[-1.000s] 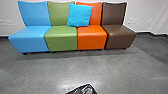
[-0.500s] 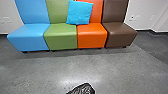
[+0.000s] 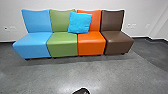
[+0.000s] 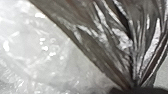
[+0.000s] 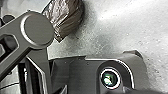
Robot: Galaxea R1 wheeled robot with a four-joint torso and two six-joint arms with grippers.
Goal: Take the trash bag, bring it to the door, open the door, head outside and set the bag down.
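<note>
The black trash bag (image 3: 81,91) peeks in at the bottom edge of the head view, just right of its left half's end. Seen from the left wrist, the shiny bag (image 4: 110,37) is pulled into tight pleats that run together at my left gripper (image 4: 135,89), a dark shape shut on the gathered plastic. In the right wrist view the lower part of the bag (image 5: 65,20) tapers to a crumpled corner above the pale floor, beyond the robot's own plate and jointed bar.
A row of blue (image 3: 32,42), green (image 3: 62,44), orange (image 3: 91,43) and brown (image 3: 117,42) chairs stands along the white wall (image 3: 142,15). A turquoise cushion (image 3: 79,22) leans across the green and orange backs. Grey floor (image 3: 50,77) lies in front.
The head camera has shifted, so the chairs sit lower in the picture than before. Only a smaller piece of the bag now shows at the bottom edge.
</note>
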